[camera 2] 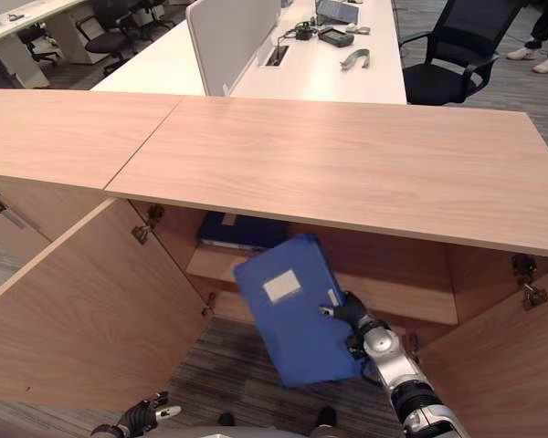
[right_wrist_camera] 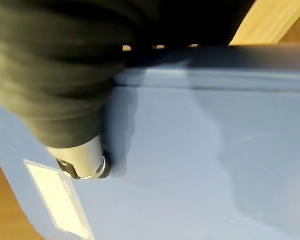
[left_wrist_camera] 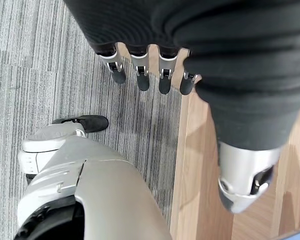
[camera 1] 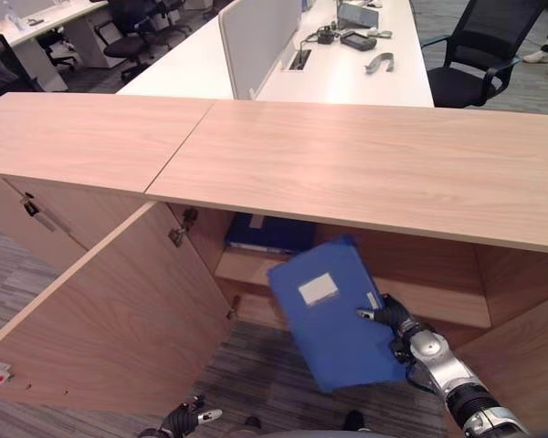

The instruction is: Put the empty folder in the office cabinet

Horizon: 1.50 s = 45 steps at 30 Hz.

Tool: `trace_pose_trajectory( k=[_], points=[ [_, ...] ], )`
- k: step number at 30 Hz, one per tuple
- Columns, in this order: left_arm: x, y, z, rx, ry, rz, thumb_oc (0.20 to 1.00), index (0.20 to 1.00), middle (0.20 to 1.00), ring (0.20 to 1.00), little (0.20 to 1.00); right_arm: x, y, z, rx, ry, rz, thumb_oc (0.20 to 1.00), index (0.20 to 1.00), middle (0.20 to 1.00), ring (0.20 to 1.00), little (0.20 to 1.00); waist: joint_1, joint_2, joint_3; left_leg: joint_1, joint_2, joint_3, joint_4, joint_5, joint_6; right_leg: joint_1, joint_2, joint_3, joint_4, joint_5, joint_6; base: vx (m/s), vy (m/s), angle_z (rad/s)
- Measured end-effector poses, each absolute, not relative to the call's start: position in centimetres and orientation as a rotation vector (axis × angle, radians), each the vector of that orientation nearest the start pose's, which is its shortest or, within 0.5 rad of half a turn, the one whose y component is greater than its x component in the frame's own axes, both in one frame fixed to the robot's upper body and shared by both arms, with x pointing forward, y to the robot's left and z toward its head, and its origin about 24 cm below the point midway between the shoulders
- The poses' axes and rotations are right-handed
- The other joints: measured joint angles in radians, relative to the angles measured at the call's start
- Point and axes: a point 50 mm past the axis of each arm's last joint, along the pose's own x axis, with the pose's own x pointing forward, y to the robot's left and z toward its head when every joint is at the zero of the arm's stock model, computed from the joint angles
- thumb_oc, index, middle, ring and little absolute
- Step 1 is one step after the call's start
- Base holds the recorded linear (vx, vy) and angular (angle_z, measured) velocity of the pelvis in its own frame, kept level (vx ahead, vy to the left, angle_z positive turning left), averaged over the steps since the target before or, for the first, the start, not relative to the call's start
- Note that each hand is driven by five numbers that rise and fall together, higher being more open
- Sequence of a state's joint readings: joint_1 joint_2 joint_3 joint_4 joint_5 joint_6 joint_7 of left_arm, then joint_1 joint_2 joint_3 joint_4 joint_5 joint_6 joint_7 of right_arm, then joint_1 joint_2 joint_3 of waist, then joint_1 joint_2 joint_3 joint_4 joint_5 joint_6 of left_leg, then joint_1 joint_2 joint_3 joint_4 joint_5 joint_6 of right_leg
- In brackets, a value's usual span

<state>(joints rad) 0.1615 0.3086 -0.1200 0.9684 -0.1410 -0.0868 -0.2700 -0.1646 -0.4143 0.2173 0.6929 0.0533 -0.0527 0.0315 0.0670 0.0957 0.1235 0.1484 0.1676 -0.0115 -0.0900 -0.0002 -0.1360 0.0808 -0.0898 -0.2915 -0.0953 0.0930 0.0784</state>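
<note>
A blue folder (camera 1: 329, 315) with a white label hangs tilted in front of the open wooden cabinet (camera 1: 365, 164), below its top board. My right hand (camera 1: 395, 319) grips the folder's right edge, thumb on its face (right_wrist_camera: 85, 162) and fingers behind it. Inside the cabinet a dark blue folder (camera 1: 269, 233) lies flat on the shelf (camera 1: 247, 266), just behind the held one. My left hand (camera 1: 184, 420) hangs beside my leg with fingers straight (left_wrist_camera: 140, 75), holding nothing.
The cabinet's left door (camera 1: 119, 310) swings open towards me; a right door (camera 1: 525, 356) stands open too. Behind the cabinet are white desks (camera 1: 347, 64) with a divider, and black office chairs (camera 1: 479, 55). A person's shoes (camera 1: 543, 59) show far back right.
</note>
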Motion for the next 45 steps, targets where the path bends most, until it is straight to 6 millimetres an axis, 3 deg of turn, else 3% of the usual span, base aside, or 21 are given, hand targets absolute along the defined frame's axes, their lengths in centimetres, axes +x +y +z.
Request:
trace_pose_trajectory(
  k=[5, 6, 11, 14, 15, 16, 18, 21, 24, 29, 33, 35, 38, 40, 45],
  points=[
    [8.3, 23.9, -14.6, 0.061, 1.066, -0.125, 1.000, 1.000, 1.000, 1.000, 1.000, 24.6, -24.6, -5.4, -0.313, 0.521, -0.020, 0.200, 0.200, 0.200, 0.200, 0.200, -0.001, 0.002, -0.002, 0.003, 0.000, 0.000, 0.000, 0.000, 0.000, 0.003, 0.000, 0.000, 0.000, 0.000, 0.000, 0.00, 0.000, 0.00],
    [8.4, 23.9, -14.6, 0.064, 1.066, -0.130, 1.000, 1.000, 1.000, 1.000, 1.000, 24.3, -25.2, -6.0, -0.209, 0.545, -0.095, 0.200, 0.200, 0.200, 0.200, 0.200, 0.000, 0.002, -0.005, 0.006, 0.000, 0.000, 0.000, 0.000, 0.000, 0.006, 0.000, 0.000, 0.000, 0.000, 0.000, 0.00, 0.000, 0.00],
    [8.4, 24.0, -14.6, 0.067, 1.069, -0.126, 1.000, 1.000, 1.000, 1.000, 1.000, 23.8, -25.3, -6.8, -0.009, 0.565, -0.220, 0.200, 0.200, 0.200, 0.200, 0.200, 0.000, 0.002, -0.010, 0.006, 0.000, 0.001, 0.000, 0.000, 0.000, 0.006, 0.000, 0.001, 0.000, 0.000, 0.000, 0.00, 0.000, 0.00],
    [8.3, 24.0, -14.6, 0.071, 1.070, -0.120, 1.000, 1.000, 1.000, 1.000, 1.000, 23.6, -24.5, -7.4, 0.219, 0.557, -0.309, 0.200, 0.200, 0.200, 0.200, 0.200, -0.002, 0.003, -0.010, 0.006, 0.000, 0.002, 0.000, 0.000, 0.001, 0.005, 0.000, 0.002, 0.000, 0.000, 0.000, 0.00, 0.000, 0.00],
    [8.4, 23.8, -14.7, 0.082, 1.074, -0.127, 1.000, 1.000, 1.000, 1.000, 1.000, 23.6, -23.6, -7.7, 0.437, 0.523, -0.389, 0.200, 0.200, 0.200, 0.200, 0.200, -0.001, 0.004, -0.012, 0.006, 0.000, 0.002, 0.000, 0.000, 0.001, 0.005, 0.000, 0.002, 0.000, 0.000, 0.000, 0.00, 0.000, 0.00],
    [8.4, 23.7, -14.7, 0.086, 1.078, -0.135, 1.000, 1.000, 1.000, 1.000, 1.000, 23.8, -23.2, -7.8, 0.492, 0.517, -0.404, 0.200, 0.200, 0.200, 0.200, 0.200, -0.001, 0.004, -0.013, 0.007, 0.000, 0.003, 0.000, 0.000, 0.001, 0.006, 0.000, 0.003, 0.000, 0.000, 0.000, 0.00, 0.000, 0.00],
    [8.4, 23.3, -14.9, 0.081, 1.082, -0.137, 1.000, 1.000, 1.000, 1.000, 1.000, 24.8, -22.2, -7.8, 0.760, 0.475, -0.525, 0.200, 0.200, 0.200, 0.200, 0.200, 0.000, 0.008, -0.017, 0.007, 0.000, 0.003, 0.000, 0.001, 0.001, 0.005, 0.000, 0.004, 0.000, 0.000, 0.000, 0.02, -0.007, -0.01],
    [8.2, 22.9, -15.0, 0.093, 1.096, -0.153, 1.000, 1.000, 1.000, 1.000, 1.000, 26.4, -23.1, -6.7, 0.952, 0.376, -0.658, 0.200, 0.200, 0.200, 0.200, 0.200, 0.016, 0.025, -0.027, 0.005, -0.001, 0.003, 0.000, 0.001, 0.001, 0.003, -0.001, 0.003, 0.000, 0.000, 0.000, 0.00, 0.000, 0.00],
    [8.2, 22.6, -15.0, 0.104, 1.095, -0.177, 1.000, 1.000, 1.000, 1.000, 1.000, 27.6, -24.0, -5.6, 1.038, 0.315, -0.720, 0.200, 0.200, 0.200, 0.200, 0.200, 0.030, 0.031, -0.029, 0.001, -0.001, 0.002, 0.000, 0.001, 0.000, 0.001, -0.001, 0.002, 0.000, 0.000, 0.000, 0.00, 0.000, 0.00],
    [8.7, 22.7, -14.8, 0.108, 1.073, -0.178, 1.000, 1.000, 1.000, 1.000, 1.000, 31.6, -26.7, -0.5, 1.138, 0.122, -0.761, 0.200, 0.200, 0.200, 0.200, 0.200, 0.054, 0.056, -0.035, -0.020, -0.005, -0.017, 0.000, 0.006, -0.001, -0.011, -0.006, -0.015, 0.000, 0.000, 0.001, 0.00, -0.005, 0.09],
    [9.7, 21.7, -14.6, 0.118, 1.044, -0.230, 1.000, 1.000, 1.000, 1.000, 1.000, 34.9, -28.2, 5.4, 1.177, -0.043, -0.713, 0.200, 0.200, 0.200, 0.200, 0.200, 0.071, 0.111, -0.001, -0.086, -0.015, -0.035, 0.001, 0.031, -0.001, -0.068, -0.016, -0.030, -0.001, 0.016, 0.002, -0.07, 0.025, 0.14],
    [10.5, 21.1, -14.2, 0.135, 1.004, -0.274, 1.000, 1.000, 1.000, 1.000, 1.000, 35.6, -31.0, 8.6, 1.142, -0.124, -0.741, 0.200, 0.200, 0.200, 0.200, 0.200, 0.094, 0.140, 0.031, -0.129, -0.029, -0.051, 0.010, 0.040, 0.001, -0.095, -0.030, -0.048, 0.000, 0.019, 0.012, -0.10, 0.031, 0.22],
    [11.7, 20.8, -13.8, 0.158, 0.968, -0.305, 1.000, 1.000, 1.000, 1.000, 1.000, 35.9, -32.9, 11.5, 1.130, -0.199, -0.755, 0.200, 0.200, 0.200, 0.200, 0.200, 0.109, 0.155, 0.074, -0.162, -0.032, -0.059, 0.009, 0.056, 0.003, -0.130, -0.033, -0.052, 0.002, 0.030, 0.009, -0.09, 0.025, 0.10],
    [12.0, 21.1, -13.5, 0.184, 0.948, -0.318, 1.000, 1.000, 1.000, 1.000, 1.000, 36.3, -33.3, 13.1, 1.133, -0.224, -0.754, 0.200, 0.200, 0.200, 0.200, 0.200, 0.109, 0.150, 0.096, -0.213, -0.037, -0.064, 0.030, 0.058, 0.001, -0.168, -0.038, -0.057, 0.006, 0.036, 0.009, -0.08, 0.019, 0.08],
    [14.3, 21.3, -12.4, 0.199, 0.871, -0.330, 1.000, 1.000, 1.000, 1.000, 1.000, 37.0, -34.7, 18.7, 1.161, -0.355, -0.734, 0.200, 0.200, 0.200, 0.200, 0.200, 0.119, 0.177, 0.163, -0.305, -0.056, -0.067, 0.067, 0.061, 0.004, -0.241, -0.056, -0.057, 0.007, 0.057, 0.006, -0.07, 0.023, 0.04]
  ],
)
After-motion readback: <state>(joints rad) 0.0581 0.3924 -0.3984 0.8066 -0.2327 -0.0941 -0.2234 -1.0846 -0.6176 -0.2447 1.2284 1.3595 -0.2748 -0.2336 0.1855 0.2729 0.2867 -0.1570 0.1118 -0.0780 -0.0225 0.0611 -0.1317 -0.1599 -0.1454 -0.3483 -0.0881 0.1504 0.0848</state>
